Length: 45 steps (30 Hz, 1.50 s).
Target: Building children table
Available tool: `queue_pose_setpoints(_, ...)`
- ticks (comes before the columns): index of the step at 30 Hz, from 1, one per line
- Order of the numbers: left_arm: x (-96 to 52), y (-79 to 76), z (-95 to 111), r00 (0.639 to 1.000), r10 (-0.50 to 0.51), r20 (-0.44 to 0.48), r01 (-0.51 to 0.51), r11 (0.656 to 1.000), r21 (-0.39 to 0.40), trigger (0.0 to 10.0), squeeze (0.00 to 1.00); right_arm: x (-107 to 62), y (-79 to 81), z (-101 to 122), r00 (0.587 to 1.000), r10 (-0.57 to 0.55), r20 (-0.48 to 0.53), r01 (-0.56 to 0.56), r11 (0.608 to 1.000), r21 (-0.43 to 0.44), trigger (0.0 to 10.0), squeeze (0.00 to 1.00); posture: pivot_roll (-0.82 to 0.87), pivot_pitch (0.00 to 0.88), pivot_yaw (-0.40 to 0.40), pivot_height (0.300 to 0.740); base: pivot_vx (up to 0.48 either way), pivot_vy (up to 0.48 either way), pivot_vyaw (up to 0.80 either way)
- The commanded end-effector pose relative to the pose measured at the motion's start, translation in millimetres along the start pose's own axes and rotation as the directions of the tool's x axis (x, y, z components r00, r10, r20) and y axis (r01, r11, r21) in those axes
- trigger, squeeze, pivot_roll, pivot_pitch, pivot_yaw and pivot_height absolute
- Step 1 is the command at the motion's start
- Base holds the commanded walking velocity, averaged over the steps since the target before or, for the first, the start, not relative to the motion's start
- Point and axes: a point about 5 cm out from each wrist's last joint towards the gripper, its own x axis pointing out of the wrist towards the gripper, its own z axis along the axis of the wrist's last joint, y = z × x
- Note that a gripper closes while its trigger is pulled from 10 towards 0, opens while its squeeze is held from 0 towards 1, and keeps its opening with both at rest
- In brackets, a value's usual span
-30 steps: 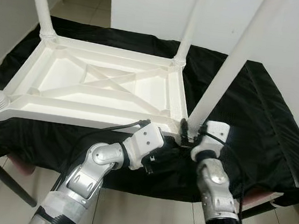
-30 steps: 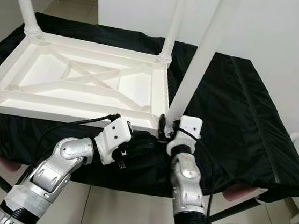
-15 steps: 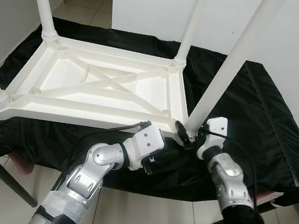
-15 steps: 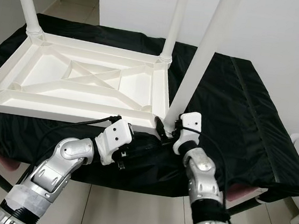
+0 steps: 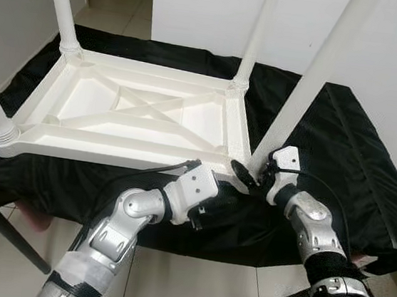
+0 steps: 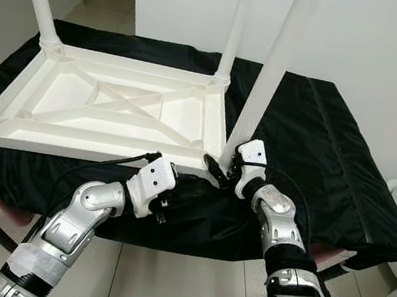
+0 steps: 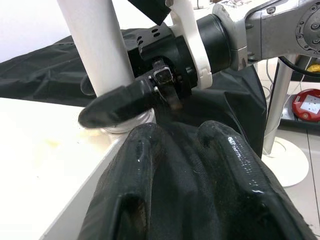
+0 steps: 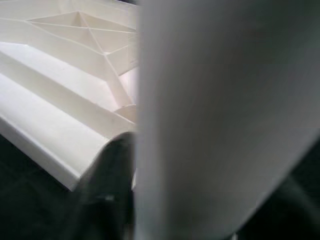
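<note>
White children's table [image 5: 138,113] lies upside down on black cloth [image 5: 342,150]. Right gripper [image 5: 250,177] has its fingers clamped round the base of the near-right leg [image 5: 301,96] at its corner socket. Left gripper [image 5: 214,202] hovers over cloth beside the table's edge; can't tell its finger spread.

Two silver metallic arms in jointed, rounded segments, each ending in a white boxy wrist housing and long glossy black fingers: the left gripper [image 5: 215,202] and the right gripper [image 5: 247,178]. Thin black cables loop from the wrist housings back along the forearms. Lower down, ribbed black cuffs band both arms, and pale textured wrapping the left one.
</note>
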Motion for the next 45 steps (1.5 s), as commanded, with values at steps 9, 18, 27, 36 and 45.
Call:
queue_pose_setpoints(9, 0.7, 1.8, -2, 0.999, 0.054, -0.009, -0.054, 0.999, 0.004, 10.0, 0.00, -2.3, 1.7, -9, 0.999, 0.035, -0.014, -0.035, 0.999, 0.041, 7.0, 0.00, 0.04, 0.019, -0.075, 0.740, 0.000, 0.000, 0.00)
queue_pose_setpoints(18, 0.5, 0.9, -2, 0.999, 0.049, -0.008, -0.049, 0.999, 0.004, 10.0, 0.00, -0.4, -1.0, -10, 0.997, -0.068, -0.022, 0.070, 0.995, 0.078, 10.0, 0.00, 0.04, 0.021, -0.073, 0.740, 0.000, 0.000, 0.00)
queue_pose_setpoints(27, -0.2, -0.3, -3, 0.999, 0.050, -0.010, -0.050, 0.999, 0.000, 10.0, 0.00, -1.6, 4.4, -12, 0.985, -0.167, -0.036, 0.169, 0.982, 0.084, 10.0, 0.00, 0.03, 0.027, -0.075, 0.740, 0.000, 0.000, 0.00)
queue_pose_setpoints(36, -0.5, -1.4, -3, 0.999, 0.047, -0.012, -0.047, 0.999, -0.002, 10.0, 0.00, 4.3, 16.4, -11, 0.926, -0.369, -0.077, 0.374, 0.925, 0.068, 10.0, 0.00, 0.04, 0.033, -0.075, 0.740, 0.000, 0.000, 0.00)
queue_pose_setpoints(45, -2.1, -0.7, -3, 0.999, 0.047, -0.016, -0.047, 0.999, -0.001, 10.0, 0.00, 12.3, 35.6, -16, 0.827, -0.547, -0.130, 0.562, 0.818, 0.128, 10.0, 0.00, 0.04, 0.034, -0.070, 0.740, 0.000, 0.000, 0.00)
